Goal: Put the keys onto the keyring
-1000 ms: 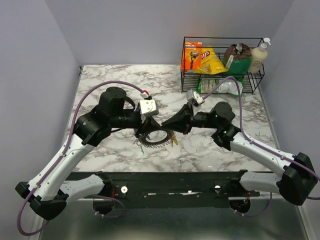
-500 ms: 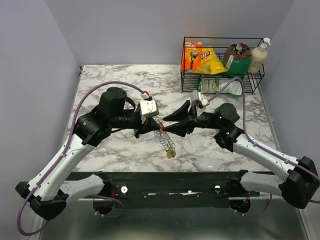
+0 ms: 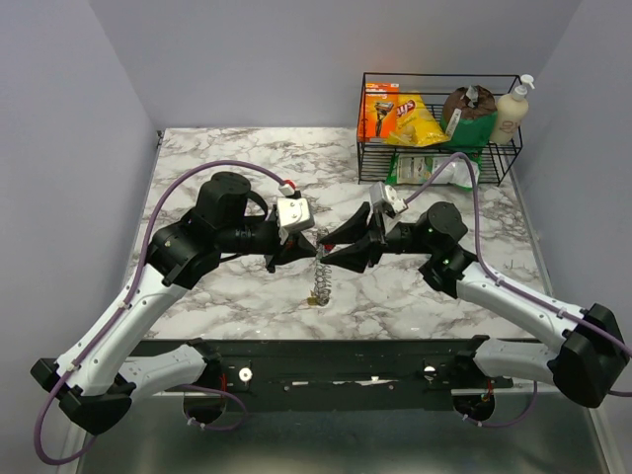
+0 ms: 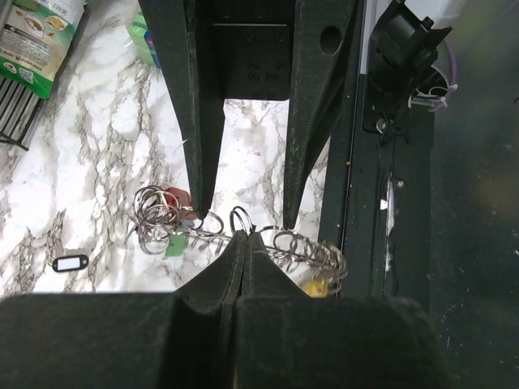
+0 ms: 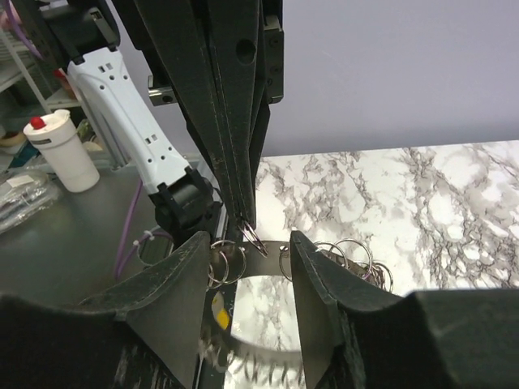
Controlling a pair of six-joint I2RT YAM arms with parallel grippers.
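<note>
opening within the last second, the right tool [image 3: 326, 249] now stands with its jaws spread, one on each side of the left tool [image 3: 314, 250], and grips nothing. the left tool has stayed pressed together and pinches the wire of the keyring [image 3: 318, 281]. a second ago the keyring hung between the two closed tools. now it dangles from the left tool edge-on, its yellow-gold piece [image 4: 316, 285] at the far, low end. whether that end touches the counter i cannot tell. the keys [image 4: 177, 199], a red head and a green one among small loops, bunch close beside the left tool; whether they are threaded on the coil is too small to judge. by my reading the ring has passed into a single hold, which frees the right tool to feed a key on. a small dark tag [image 4: 70, 262] lies on the counter well apart from the left tool.
</note>
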